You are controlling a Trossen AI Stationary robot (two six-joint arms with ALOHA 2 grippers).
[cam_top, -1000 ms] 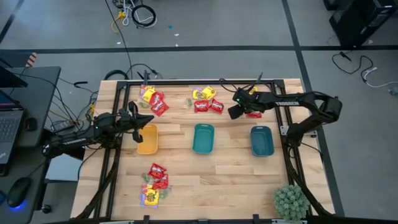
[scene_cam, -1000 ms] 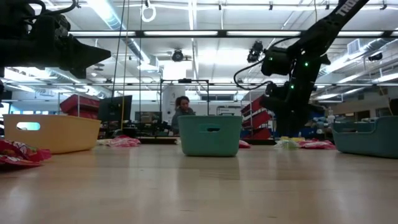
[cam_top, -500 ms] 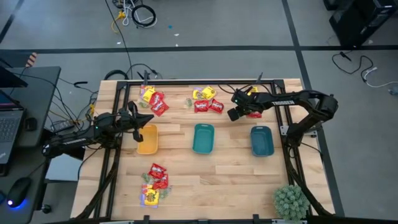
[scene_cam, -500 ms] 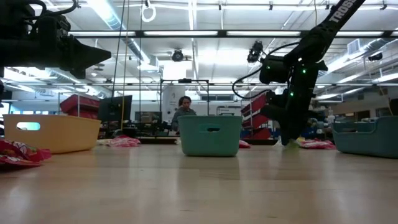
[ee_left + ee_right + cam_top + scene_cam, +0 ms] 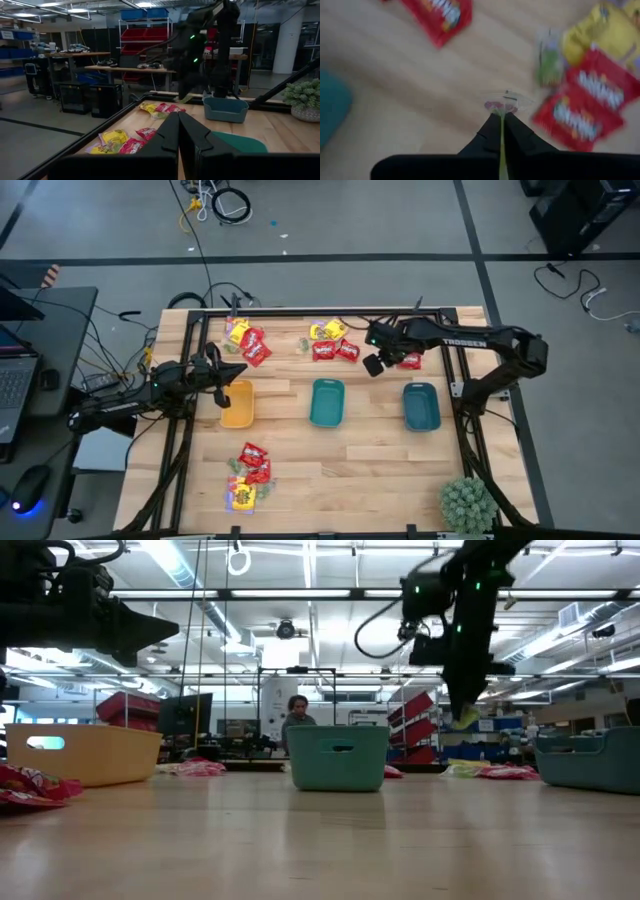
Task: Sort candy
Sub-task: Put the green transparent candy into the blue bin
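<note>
Candy lies in piles of red, yellow and green packets on the wooden table: far left (image 5: 246, 340), far middle (image 5: 330, 340), near left (image 5: 248, 475), and under my right arm (image 5: 408, 361). My right gripper (image 5: 372, 363) hangs above the table, right of the far middle pile, shut on one green packet (image 5: 465, 719). Below it lie red packets (image 5: 580, 102), a yellow one (image 5: 600, 30) and a green one (image 5: 549, 57). My left gripper (image 5: 222, 373) waits shut and empty over the yellow tray (image 5: 238, 402). My right gripper pinches the green packet between its two fingers (image 5: 490, 131), which come from above and point steeply down. The packet shows edge-on, its clear crimped end (image 5: 505, 102) sticking out past the fingertips. It hangs below the fingers, lifted clear of the table (image 5: 465, 719).
A teal tray (image 5: 327, 401) stands mid-table and a blue-teal tray (image 5: 421, 406) to its right. A spiky green plant (image 5: 467, 502) sits at the near right corner. Bare wood lies between the trays and the near edge. A person shows in the room beyond (image 5: 295, 712).
My right gripper sank onto the candy at the far right, took hold of a green packet, then rose well above the table with it, shifting a little toward the table's left. The packet is lifted clear.
</note>
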